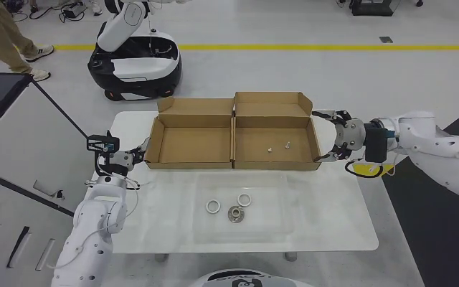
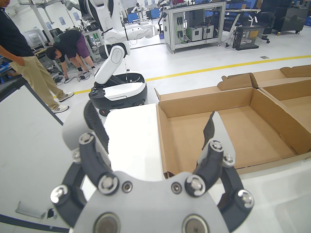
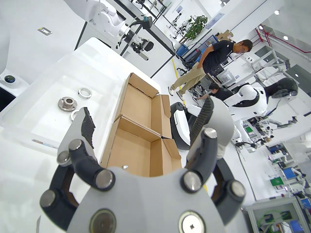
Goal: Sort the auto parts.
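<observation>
**Two small parts in a box, three left in the tray**

The left gripper [image 2: 150,112] is beside the outer end of the left box [image 1: 190,143]. Its fingers are spread wide apart and hold nothing. The left box has nothing in it.

In front of the two boxes, a clear tray [image 1: 280,215] sits on the table [image 1: 337,215]. Three parts lie in it, close together: a white ring [image 1: 213,206], a metal hub [image 1: 234,213] and a second ring [image 1: 244,199]. The hub sits between the two rings, a bit nearer the robot.

The right box [image 1: 251,140] touches the left box side by side. Two small metal bits lie on its floor, one [image 1: 267,150] just beside the other [image 1: 286,143].

The right gripper [image 3: 147,103] is at the outer end of the right box. Its fingers are also spread wide and hold nothing.

So the sorting looks started but not done. The two small bits seem to be put away. The two rings and the hub are left to pick up. The empty left box is likely for some of them, but I cannot tell which.
</observation>
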